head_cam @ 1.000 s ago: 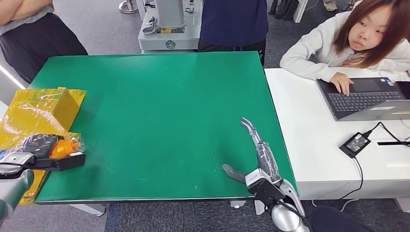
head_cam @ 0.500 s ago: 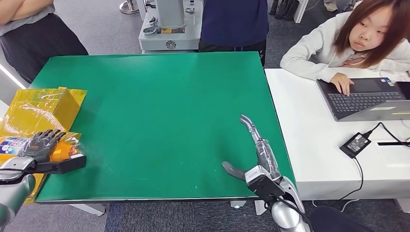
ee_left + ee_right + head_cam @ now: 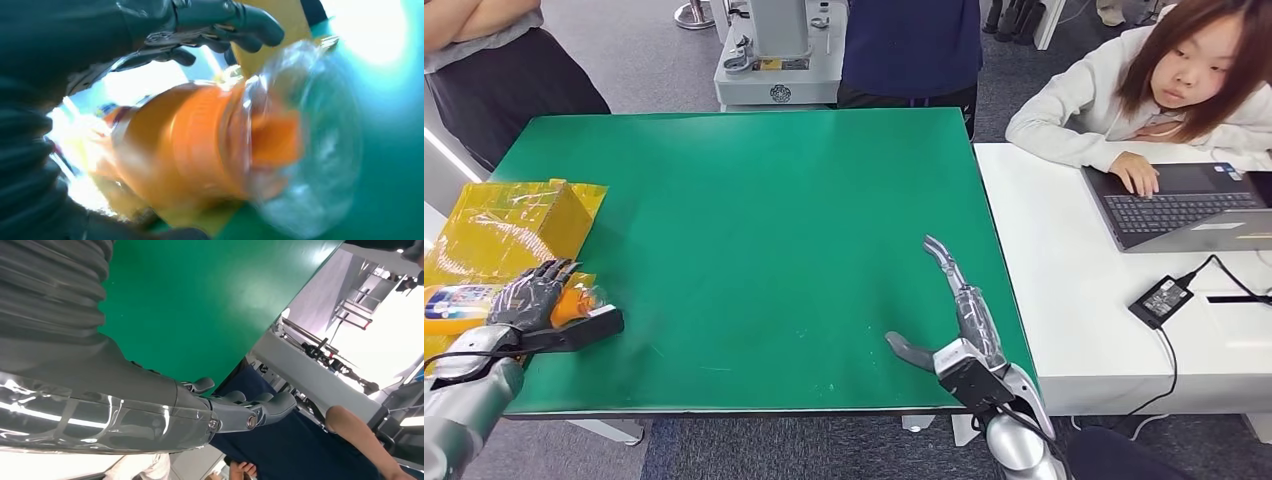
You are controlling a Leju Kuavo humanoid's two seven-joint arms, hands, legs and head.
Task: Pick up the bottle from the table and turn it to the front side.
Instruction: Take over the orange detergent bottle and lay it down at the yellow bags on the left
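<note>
The bottle (image 3: 574, 304) lies on its side on yellow plastic at the left edge of the green table (image 3: 754, 200). It has an orange body (image 3: 200, 150) and a clear cap (image 3: 320, 150). My left hand (image 3: 529, 298) arches over it with fingers (image 3: 225, 25) spread above the body and the thumb under it. A bright gap shows between the fingers and the bottle. My right hand (image 3: 954, 310) hovers above the table's front right corner, fingers (image 3: 250, 412) straight and holding nothing.
A yellow plastic-wrapped box (image 3: 504, 225) sits behind the bottle. A white table (image 3: 1064, 280) on the right carries a laptop (image 3: 1184, 205) and a power adapter (image 3: 1159, 300), with a person (image 3: 1164, 90) typing. Two more people (image 3: 494, 60) stand beyond the far edge.
My left hand has uncurled its fingers and slid a little to the right over the bottle. The right hand has stayed in place.
</note>
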